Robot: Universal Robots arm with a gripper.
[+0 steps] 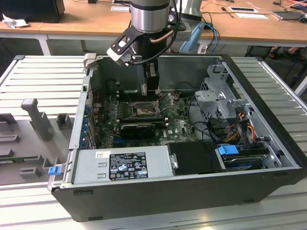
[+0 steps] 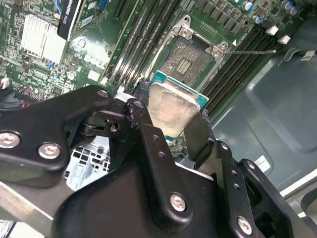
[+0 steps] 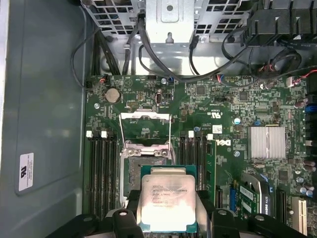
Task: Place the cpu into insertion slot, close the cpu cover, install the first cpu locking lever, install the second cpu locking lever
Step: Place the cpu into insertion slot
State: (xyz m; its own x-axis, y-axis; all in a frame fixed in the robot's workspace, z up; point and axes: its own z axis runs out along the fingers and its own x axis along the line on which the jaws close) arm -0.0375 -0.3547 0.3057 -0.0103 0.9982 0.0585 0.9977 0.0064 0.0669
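Setting: ribbed grey bench (image 1: 43, 76) carries an open computer case (image 1: 144, 203) laid on its side, so the green motherboard (image 3: 218, 104) faces up and can be reached from above.
Arm (image 1: 149, 14): hangs through the open side of the case, with its wrist over the middle of the board in the exterior view.
Gripper (image 3: 168, 203): pinches the cpu by two opposite edges, one black finger on each side. This leaves the underside free to meet the socket.
Cpu (image 3: 167, 191): held flat with its pale metal top toward both wrist cameras. It is above the board and not seated. In the first wrist view it overlaps one side of the socket rather than covering it squarely, and the second wrist view shows it apart from the socket.
Insertion slot (image 3: 132, 171): dark and bare inside its silvery rim, with the contact field exposed and nothing in it.
Cpu cover (image 3: 146, 115): swung back from the socket on its hinge, which is why the slot lies open to the chip.
Locking lever (image 2: 252, 51): a thin wire standing out to one side of the socket, unlatched by the look of it.
Neighbours: memory slots (image 3: 101, 166) flank the socket and the long graphics card (image 1: 139, 128) lies near. The space is tight, which suits a narrow grip on the edges.
Progress: the first step is in hand. The cover and both levers are not yet closed.
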